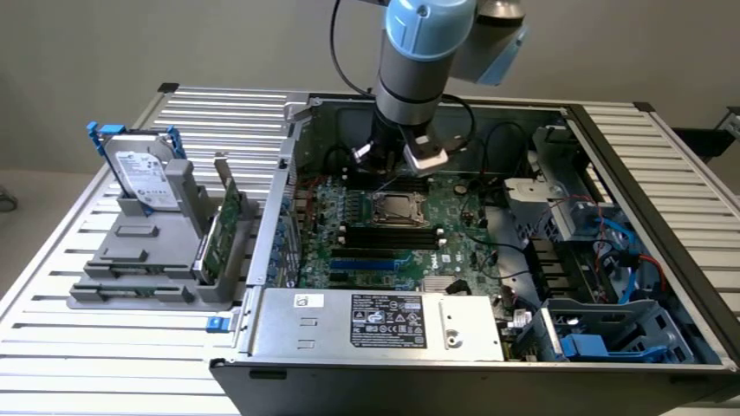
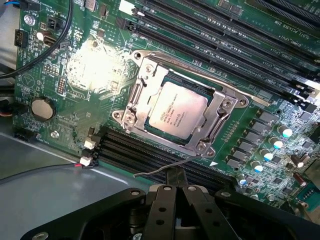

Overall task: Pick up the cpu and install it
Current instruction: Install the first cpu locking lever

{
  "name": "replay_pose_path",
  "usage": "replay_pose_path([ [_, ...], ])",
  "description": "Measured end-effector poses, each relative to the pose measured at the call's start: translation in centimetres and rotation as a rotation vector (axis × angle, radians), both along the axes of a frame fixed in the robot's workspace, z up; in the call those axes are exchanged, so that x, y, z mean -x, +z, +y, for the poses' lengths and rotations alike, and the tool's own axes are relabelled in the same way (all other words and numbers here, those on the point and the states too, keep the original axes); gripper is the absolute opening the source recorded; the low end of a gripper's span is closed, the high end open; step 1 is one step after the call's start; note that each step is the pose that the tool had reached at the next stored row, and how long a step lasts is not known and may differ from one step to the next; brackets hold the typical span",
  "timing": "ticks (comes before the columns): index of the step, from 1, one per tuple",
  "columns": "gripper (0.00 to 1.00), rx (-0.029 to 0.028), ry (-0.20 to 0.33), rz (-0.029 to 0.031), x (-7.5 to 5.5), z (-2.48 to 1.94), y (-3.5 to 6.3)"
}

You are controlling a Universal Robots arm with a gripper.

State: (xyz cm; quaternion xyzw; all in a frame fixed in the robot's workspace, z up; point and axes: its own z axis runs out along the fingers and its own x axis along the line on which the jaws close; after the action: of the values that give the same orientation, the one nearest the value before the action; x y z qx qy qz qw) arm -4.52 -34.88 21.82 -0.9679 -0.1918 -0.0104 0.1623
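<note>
On the exterior view's left, a silver hard drive with blue handles is standing upright in a grey plastic holder on the slatted metal surface. Moving rightward, the open computer case is showing its green motherboard. There the cpu, a small flat silver square chip, is lying inside the metal-framed socket, apparently flat and square to the frame. Seating it well seems to be calling for a level chip, no sideways push, and clearance from the thin wire lever. The black tool is hovering above the memory slots beside the socket with its fingers fully together, gripping and touching nothing.
</note>
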Motion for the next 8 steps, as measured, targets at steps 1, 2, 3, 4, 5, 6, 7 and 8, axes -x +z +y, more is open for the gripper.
replay_pose_path([
  [1, 0.11, 0.0, 0.0, 0.0, 0.0, -0.03, 0.0],
  [2, 0.11, 0.0, 0.0, 0.0, 0.0, -0.07, 0.0],
  [3, 0.11, 0.0, 0.0, 0.0, 0.0, -0.11, 0.0],
  [4, 0.11, -0.0001, 0.0, 0.0, 0.0, -0.13, -0.01],
  [5, 0.11, -0.0002, 0.0, -0.0001, 0.0, -0.14, -0.01],
  [6, 0.11, -0.0001, 0.0, 0.0, 0.0, -0.19, 0.0],
  [7, 0.11, 0.0, 0.0, 0.0, -0.01, -0.2, 0.0],
  [8, 0.11, 0.0, 0.0, 0.0, -0.02, -0.21, 0.0],
])
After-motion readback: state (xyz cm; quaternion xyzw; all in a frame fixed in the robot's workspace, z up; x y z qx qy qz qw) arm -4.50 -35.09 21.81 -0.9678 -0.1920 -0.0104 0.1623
